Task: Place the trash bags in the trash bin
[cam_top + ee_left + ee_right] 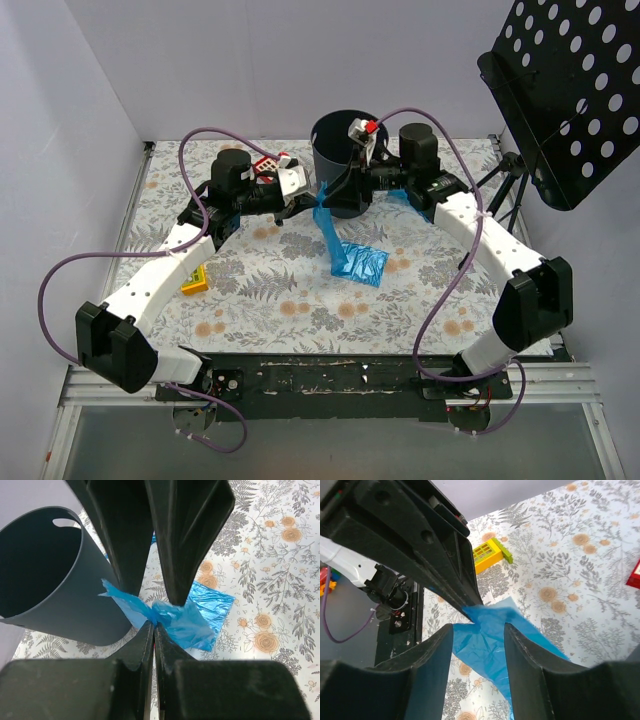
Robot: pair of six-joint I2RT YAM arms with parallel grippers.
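The dark round trash bin [343, 150] stands at the back middle of the table, and its wall also fills the left of the left wrist view [50, 585]. My left gripper [153, 623] is shut on a bunched bright-blue trash bag [182, 622], just in front of the bin. The bag [330, 235] hangs from the pinch down to a flat blue piece [362, 263] on the table. My right gripper [478, 627] stands open, its fingers [432, 650] either side of the same bag [485, 645], opposite the left gripper [312, 205].
A yellow block [194, 280] lies beside the left arm. A red-and-white tile [268, 165] sits behind the left wrist. A black perforated music stand [570, 90] rises at the right rear. White walls close the left and back.
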